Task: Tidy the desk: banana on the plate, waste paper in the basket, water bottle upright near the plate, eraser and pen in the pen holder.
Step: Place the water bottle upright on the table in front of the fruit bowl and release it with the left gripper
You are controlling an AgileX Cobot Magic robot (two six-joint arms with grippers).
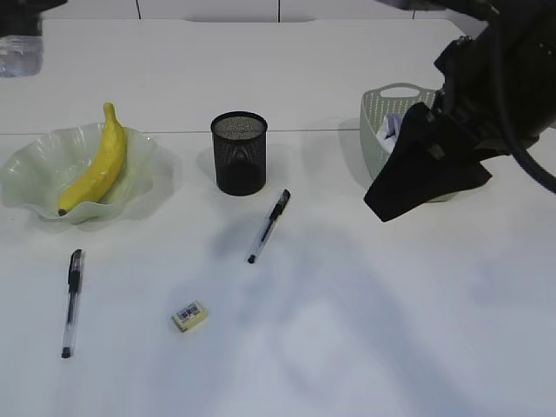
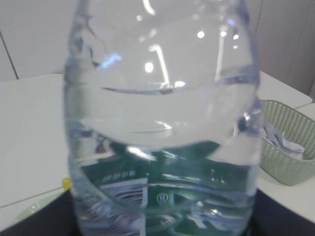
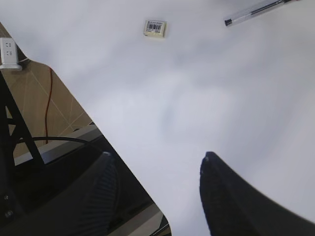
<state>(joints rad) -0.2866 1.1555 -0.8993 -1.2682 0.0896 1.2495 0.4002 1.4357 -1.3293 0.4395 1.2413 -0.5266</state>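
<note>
The banana (image 1: 95,165) lies on the pale-green plate (image 1: 22,187) at the left of the desk (image 1: 365,330). My left gripper (image 2: 162,219) is shut on the water bottle (image 2: 162,123), held upright at the far left back corner (image 1: 19,56). Waste paper (image 1: 393,128) lies inside the basket (image 1: 375,122) on the right. My right gripper (image 3: 156,156) hangs open and empty in front of the basket (image 1: 426,169). The black mesh pen holder (image 1: 239,152) stands mid-desk. One pen (image 1: 269,226) lies in front of it, another pen (image 1: 71,300) at the front left. The eraser (image 1: 189,315) rests between them.
The right wrist view shows the desk's rounded front corner (image 3: 162,216), with floor, a cable and a power strip (image 3: 9,53) beyond it. A seam line (image 1: 313,130) crosses the desk behind the pen holder.
</note>
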